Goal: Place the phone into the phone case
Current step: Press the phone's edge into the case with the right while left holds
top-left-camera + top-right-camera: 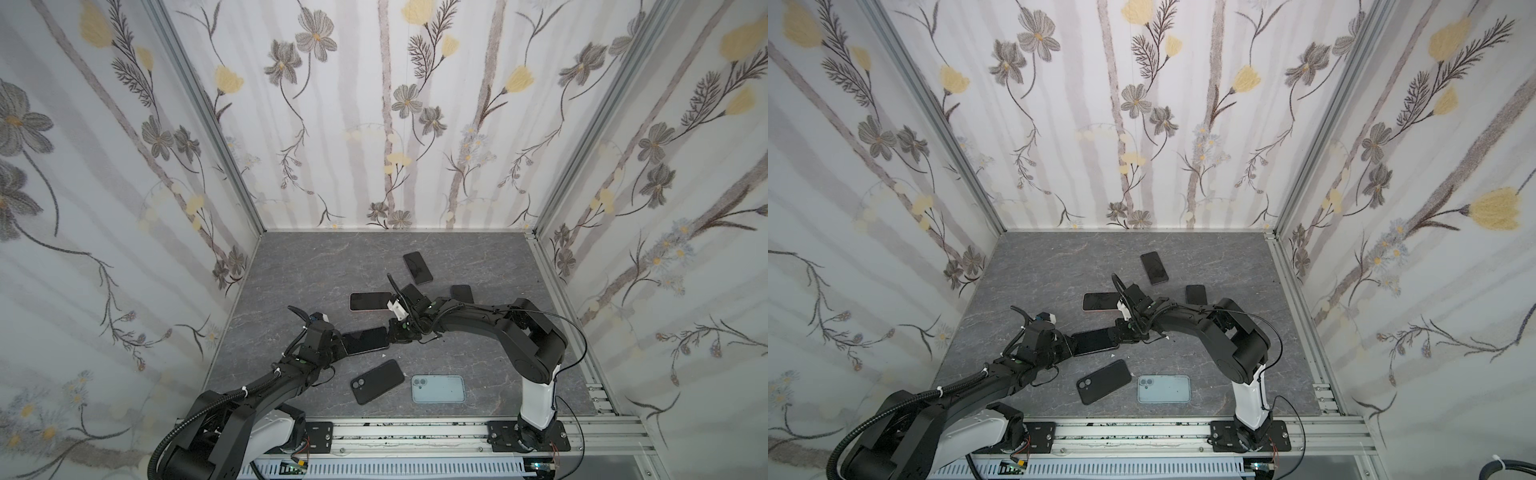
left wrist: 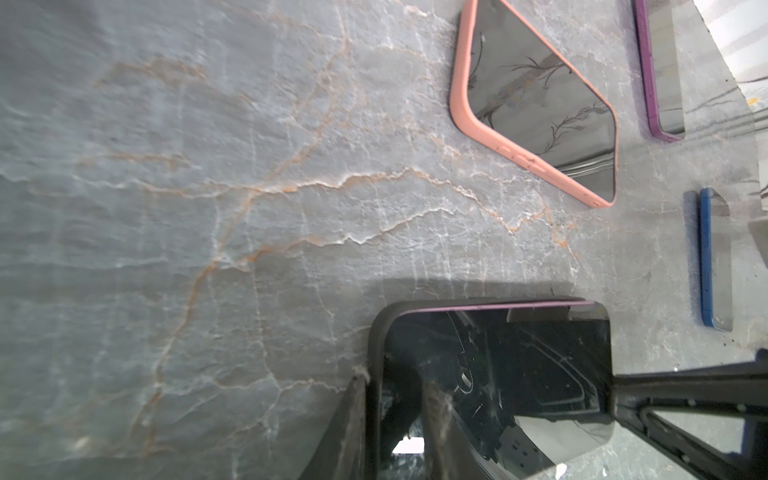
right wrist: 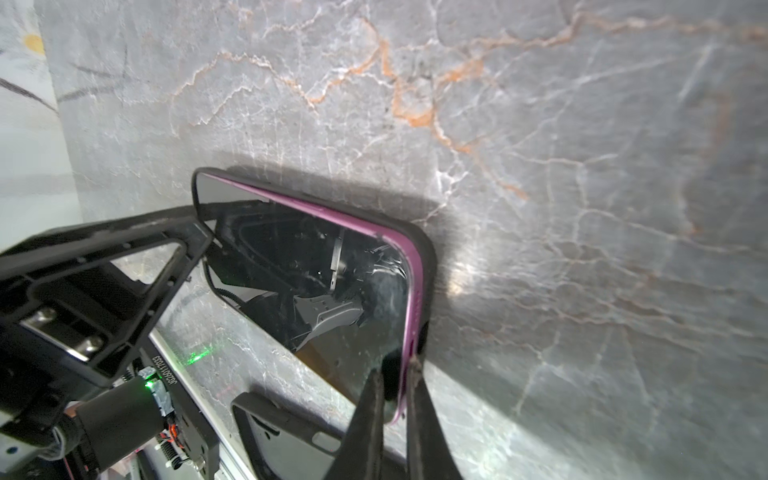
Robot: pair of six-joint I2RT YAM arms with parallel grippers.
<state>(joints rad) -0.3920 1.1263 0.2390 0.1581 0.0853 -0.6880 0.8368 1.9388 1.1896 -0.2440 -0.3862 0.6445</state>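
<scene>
The phone (image 1: 365, 340) has a dark screen and a purple edge, and it sits partly inside a black phone case (image 2: 374, 353). It hangs just above the grey table between my two grippers. My left gripper (image 1: 343, 347) is shut on the cased end, with one finger behind the case and one on the screen (image 2: 395, 399). My right gripper (image 1: 390, 334) is shut on the opposite end, pinching the purple edge (image 3: 395, 370). The phone's purple side (image 3: 411, 291) stands out of the case rim there. Both top views show the phone (image 1: 1096, 341) bridging the grippers.
On the table lie a pink-cased phone (image 1: 370, 301), a purple-cased phone (image 1: 417, 268) and a blue-cased one (image 1: 461, 294) behind the grippers. A black case (image 1: 377, 381) and a light-blue phone back (image 1: 438, 388) lie in front. Patterned walls enclose the table.
</scene>
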